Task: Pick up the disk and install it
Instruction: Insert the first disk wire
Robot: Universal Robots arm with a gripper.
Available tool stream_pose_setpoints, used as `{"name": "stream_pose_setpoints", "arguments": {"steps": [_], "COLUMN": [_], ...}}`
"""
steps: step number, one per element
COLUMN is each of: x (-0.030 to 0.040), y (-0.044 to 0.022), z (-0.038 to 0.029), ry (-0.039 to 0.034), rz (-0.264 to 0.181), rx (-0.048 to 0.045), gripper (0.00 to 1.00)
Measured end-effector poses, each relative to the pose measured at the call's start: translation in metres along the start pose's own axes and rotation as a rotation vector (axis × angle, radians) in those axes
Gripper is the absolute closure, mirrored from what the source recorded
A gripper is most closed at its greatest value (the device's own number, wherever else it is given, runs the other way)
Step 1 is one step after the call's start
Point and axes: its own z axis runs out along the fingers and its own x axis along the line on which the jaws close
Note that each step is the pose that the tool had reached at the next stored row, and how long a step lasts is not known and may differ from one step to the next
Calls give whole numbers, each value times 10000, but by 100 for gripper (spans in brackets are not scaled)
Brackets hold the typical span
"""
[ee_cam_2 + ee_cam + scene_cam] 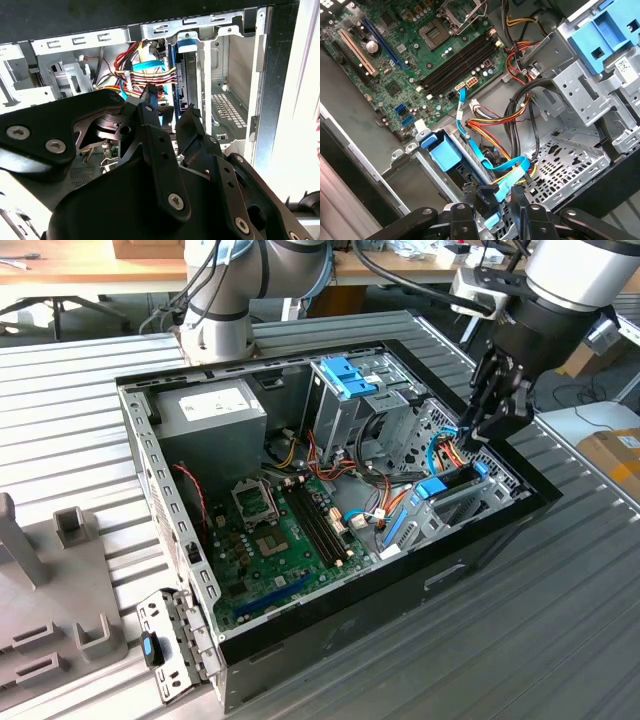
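your gripper [490,418] hangs at the right of the exterior view, over the right-hand corner of the open computer case [180,540] that sits on the ribbed desk [560,640]. its black fingers [470,210] point down into the drive bay. in the first wrist view, at the bottom centre of the frame, the two fingers stand a small way apart, neither spread wide nor pressed together, with a black connector [487,197] on a light-blue flat cable [505,175] between them; you cannot tell whether the pads actually pinch it or merely flank it.

the disk [455,495] sits edge-up in the lower bay, right of centre in the exterior view, its light-blue bracket showing as a tab just below the gripper. in the first wrist view the same bracket appears at lower left of centre [442,152]; in the second wrist view its blue edge runs up the middle of the frame [180,95], just beyond the fingertips.

the green motherboard [280,530] fills the middle of the case. the grey power supply [215,410] lies at upper left, and the tall metal cage with blue tabs [350,380] at upper centre.
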Motion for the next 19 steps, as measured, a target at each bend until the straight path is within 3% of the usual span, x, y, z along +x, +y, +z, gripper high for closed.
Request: {"name": "stream_pose_setpoints", "arguments": {"steps": [5, 12, 14, 17, 19], "x": [-7, -9, -43, -59, -78], "y": [-1, 0, 25, 38, 51], "z": [-48, -49, -49, -49, -49], "ry": [-36, -89, -97, -94, -12], "rz": [-635, -2071, -2320, -2324, -2328], "rx": [-27, -72, -79, -77, -31], "gripper": [58, 58, 58, 58, 58]}}
